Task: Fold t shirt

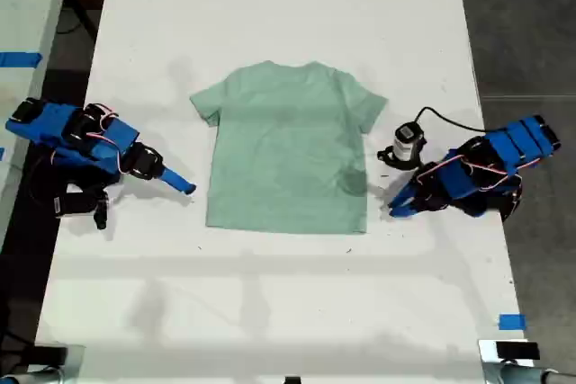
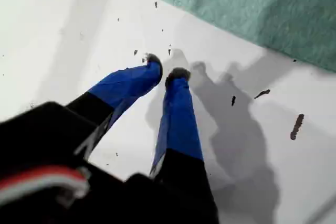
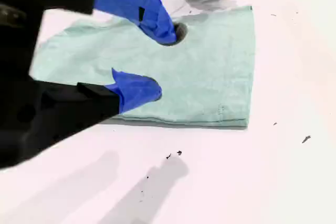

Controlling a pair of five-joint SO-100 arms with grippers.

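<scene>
Mint-green t shirt point(image 1: 288, 155), one, flat on white table point(image 1: 270, 312); two grippers.
My first gripper point(image 2: 167, 72) clenched, empty; my second gripper point(image 3: 160, 62) released.

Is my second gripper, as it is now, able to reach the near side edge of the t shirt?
Probably yes. My second gripper is open, just short of the t shirt on the exterior view's left. Only bare table lies between them; nothing blocks the way.

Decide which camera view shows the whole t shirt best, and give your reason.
The exterior view: the t shirt lies flat and whole, both sleeves and round neck visible. The first wrist view shows only an edge strip; the second wrist view shows much of it low and slanted, partly behind my second pincer.
</scene>
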